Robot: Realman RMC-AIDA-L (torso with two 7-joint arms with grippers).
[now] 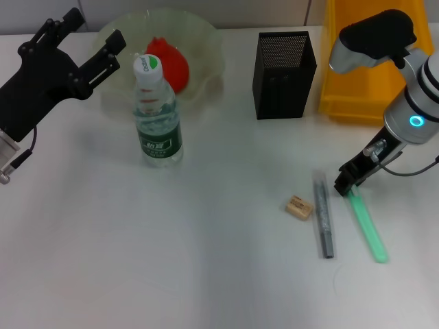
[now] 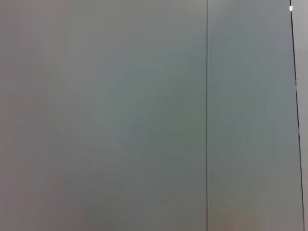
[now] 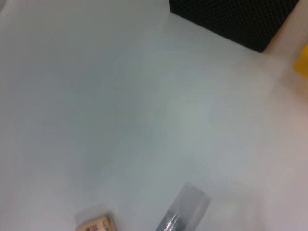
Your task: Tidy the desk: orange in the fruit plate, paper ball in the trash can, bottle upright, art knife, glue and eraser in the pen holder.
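Now the right gripper (image 1: 346, 184) sits over the green stick's (image 1: 367, 225) far end – fingers unreadable; next, grasp it for the square black mesh pen holder (image 1: 283, 74).

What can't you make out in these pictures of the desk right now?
- Yellow plastic trash can: the head view's top edge and the right arm hide its inside, so no paper ball can be confirmed.
- Black mesh pen holder: contents too dark to tell.
- Right gripper over the green stick: contact unclear.
- Left wrist view: only a blank wall.
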